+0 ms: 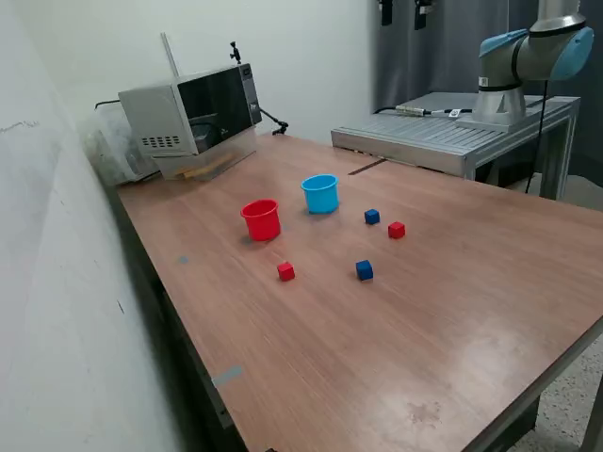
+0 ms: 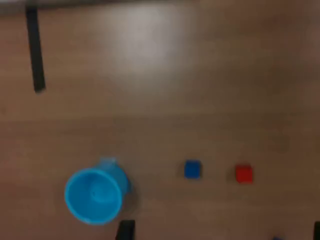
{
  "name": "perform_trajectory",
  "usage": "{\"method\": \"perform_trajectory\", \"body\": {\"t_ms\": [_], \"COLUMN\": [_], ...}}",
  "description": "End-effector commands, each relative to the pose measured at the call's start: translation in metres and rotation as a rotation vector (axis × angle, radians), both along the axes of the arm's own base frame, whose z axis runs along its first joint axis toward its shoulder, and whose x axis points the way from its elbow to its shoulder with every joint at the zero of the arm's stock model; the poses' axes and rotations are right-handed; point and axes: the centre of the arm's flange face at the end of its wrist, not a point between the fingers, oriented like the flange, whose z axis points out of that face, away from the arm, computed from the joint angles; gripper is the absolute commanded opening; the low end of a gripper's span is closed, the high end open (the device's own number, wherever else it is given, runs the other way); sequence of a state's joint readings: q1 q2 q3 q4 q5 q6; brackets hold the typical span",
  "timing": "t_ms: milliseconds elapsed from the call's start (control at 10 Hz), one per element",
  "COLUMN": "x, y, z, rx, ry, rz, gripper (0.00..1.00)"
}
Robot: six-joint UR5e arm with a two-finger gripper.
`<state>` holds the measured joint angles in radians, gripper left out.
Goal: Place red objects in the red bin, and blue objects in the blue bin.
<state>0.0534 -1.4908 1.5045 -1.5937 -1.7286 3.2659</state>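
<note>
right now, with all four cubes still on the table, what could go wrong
1. The far blue cube and far red cube sit close together; gripping one may nudge the other.
2. The red cup and blue cup are small, light-looking and near each other, so a drop could miss or tip one.
3. The wrist view is blurry and shows only part of the scene.

The wrist view is blurred and looks straight down on the wooden desk (image 2: 200, 90). The light blue cup (image 2: 95, 194) stands upright with its mouth open to the camera. A blue cube (image 2: 192, 169) lies on the desk apart from the cup, and a red cube (image 2: 244, 173) lies near it, on its far side from the cup. A dark strip (image 2: 35, 50) crosses one corner.
</note>
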Motion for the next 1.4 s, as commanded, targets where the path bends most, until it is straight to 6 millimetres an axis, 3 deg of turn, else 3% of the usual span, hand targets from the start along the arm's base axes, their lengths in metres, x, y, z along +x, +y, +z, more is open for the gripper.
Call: {"method": "perform_trajectory", "body": {"t_ms": [0,400,700,800,1100,1300], "x": [-0.079,-0.154,-0.194,-0.204,-0.233,-0.247], "y": [-0.016,-0.024,-0.031,-0.031,-0.035,-0.048], "z": [-0.054,-0.167,-0.227,-0.236,-0.23,-0.261], "rx": [-0.019,-0.079,-0.082,-0.082,-0.094,-0.096], "ry": [0.107,0.045,0.064,0.066,0.136,0.118], "rz": [0.016,0.014,0.019,0.019,0.022,0.011], "gripper": [1.0,1.0,1.0,1.0,1.0,1.0]}}
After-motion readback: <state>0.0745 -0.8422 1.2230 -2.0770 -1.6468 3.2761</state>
